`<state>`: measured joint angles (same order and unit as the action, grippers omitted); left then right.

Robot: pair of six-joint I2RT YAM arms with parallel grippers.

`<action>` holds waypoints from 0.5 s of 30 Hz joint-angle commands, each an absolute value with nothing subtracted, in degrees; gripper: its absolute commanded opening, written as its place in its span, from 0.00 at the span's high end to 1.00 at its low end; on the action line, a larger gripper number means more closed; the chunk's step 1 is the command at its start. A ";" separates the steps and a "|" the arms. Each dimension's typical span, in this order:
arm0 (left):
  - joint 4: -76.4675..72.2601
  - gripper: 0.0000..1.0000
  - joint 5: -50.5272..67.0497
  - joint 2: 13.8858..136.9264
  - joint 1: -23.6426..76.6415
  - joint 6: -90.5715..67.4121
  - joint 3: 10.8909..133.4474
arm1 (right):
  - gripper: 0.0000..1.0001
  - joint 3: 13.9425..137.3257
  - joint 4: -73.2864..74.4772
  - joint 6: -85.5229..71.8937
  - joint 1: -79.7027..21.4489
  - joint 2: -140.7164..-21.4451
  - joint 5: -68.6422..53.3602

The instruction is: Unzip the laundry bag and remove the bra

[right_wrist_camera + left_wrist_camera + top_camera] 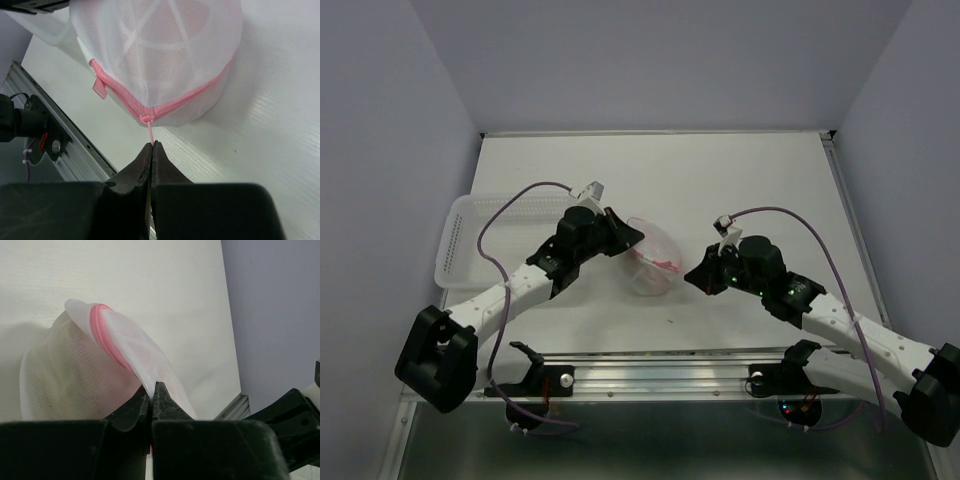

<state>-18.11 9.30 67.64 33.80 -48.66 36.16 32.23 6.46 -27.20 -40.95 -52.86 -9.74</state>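
The laundry bag (653, 256) is a round white mesh pouch with pink zipper trim, mid-table between the arms. My left gripper (151, 386) is shut on a fold of its mesh (142, 367) at the bag's left edge. My right gripper (152, 144) is shut on the thin pink zipper pull (149, 131), which runs taut to the slider (146, 118) on the pink zipper. Something pink shows dimly through the mesh (165, 30); the bra itself cannot be made out. In the top view the right gripper (695, 273) sits just right of the bag.
A white plastic basket (470, 235) stands at the left edge of the table, behind the left arm. A metal rail (670, 372) runs along the near table edge. Walls close in on both sides.
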 commanded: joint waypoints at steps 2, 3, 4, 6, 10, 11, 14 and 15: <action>-12.93 1.00 12.20 71.62 28.48 -32.44 47.44 | 0.99 34.72 15.91 -22.77 -40.69 -52.56 -13.08; -12.66 1.00 13.43 72.76 28.39 -32.08 48.33 | 0.99 34.80 15.82 -22.42 -40.69 -52.65 -13.79; -12.74 1.00 15.01 72.86 28.65 -32.95 49.04 | 0.99 34.89 15.65 -22.41 -40.69 -52.73 -14.76; -13.44 1.00 15.21 72.43 30.14 -33.40 49.31 | 0.99 35.15 14.77 -22.50 -40.69 -52.65 -15.20; -13.54 0.17 13.63 71.02 30.59 -35.67 47.12 | 0.99 36.04 14.24 -23.38 -40.69 -54.14 -14.50; -13.54 0.06 12.84 69.62 30.50 -36.99 46.24 | 0.99 36.04 13.63 -24.25 -40.69 -54.40 -14.50; -14.59 0.01 7.84 65.14 32.07 -42.97 42.11 | 0.99 35.33 10.12 -26.80 -40.69 -55.11 -15.56; -13.98 0.01 5.47 63.91 33.39 -43.76 41.14 | 0.99 34.90 7.93 -27.50 -40.69 -55.28 -16.08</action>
